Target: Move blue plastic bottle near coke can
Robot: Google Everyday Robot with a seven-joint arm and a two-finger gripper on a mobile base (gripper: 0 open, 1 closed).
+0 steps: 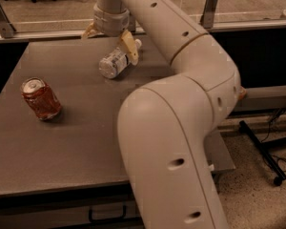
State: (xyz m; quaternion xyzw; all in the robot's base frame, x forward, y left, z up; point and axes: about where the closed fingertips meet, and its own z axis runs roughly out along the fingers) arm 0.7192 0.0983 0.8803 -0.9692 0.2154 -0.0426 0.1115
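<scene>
The blue plastic bottle (113, 62) lies on its side at the back of the grey table (71, 147), its white cap (137, 43) pointing back right. The coke can (41, 99), red with a silver top, stands upright at the table's left, well apart from the bottle. My gripper (109, 45) hangs open just above and behind the bottle. One yellowish finger (129, 47) is in front of the bottle's neck and the other (89, 31) is off to the bottle's left. It holds nothing.
My own arm (171, 128) fills the middle and right of the view and hides the table's right part. A railing (43, 32) runs behind the table. A black stand base and cables (267, 147) lie on the floor at right.
</scene>
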